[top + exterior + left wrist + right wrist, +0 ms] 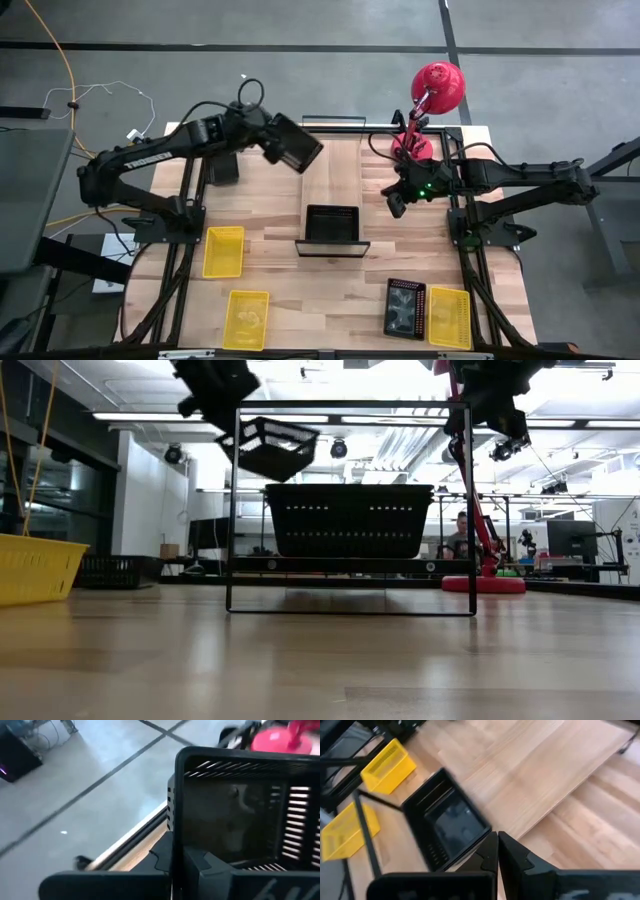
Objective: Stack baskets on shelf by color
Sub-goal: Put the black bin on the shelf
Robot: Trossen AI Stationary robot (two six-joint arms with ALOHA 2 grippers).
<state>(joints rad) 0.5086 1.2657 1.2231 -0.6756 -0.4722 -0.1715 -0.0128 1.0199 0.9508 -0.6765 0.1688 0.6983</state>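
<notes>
My left gripper (268, 140) is shut on a black basket (293, 146) and carries it high over the far part of the table; in the low view this basket (270, 448) hangs tilted above the shelf (350, 565). A second black basket (332, 224) stands by its bottom on the shelf's near end (332, 246). A third black basket (222, 167) sits under my left arm and another (405, 307) near the front right. Yellow baskets rest on the tabletop: (223, 250), (247, 318), (449, 316). My right gripper (399, 200) hovers shut and empty over the shelf's right side. My left gripper holds the black basket by one wall at its rim (176, 832). One finger (202, 862) is inside the basket and one finger (160, 857) outside. The basket is lifted clear of the table and shelf and sits tilted in the hold.
A red desk lamp (432, 95) stands at the table's far right, close to my right arm. The shelf's black wire frame (232, 510) rises at both short ends. Bare wood lies between the shelf and the front baskets. A person (460, 532) sits in the room beyond.
</notes>
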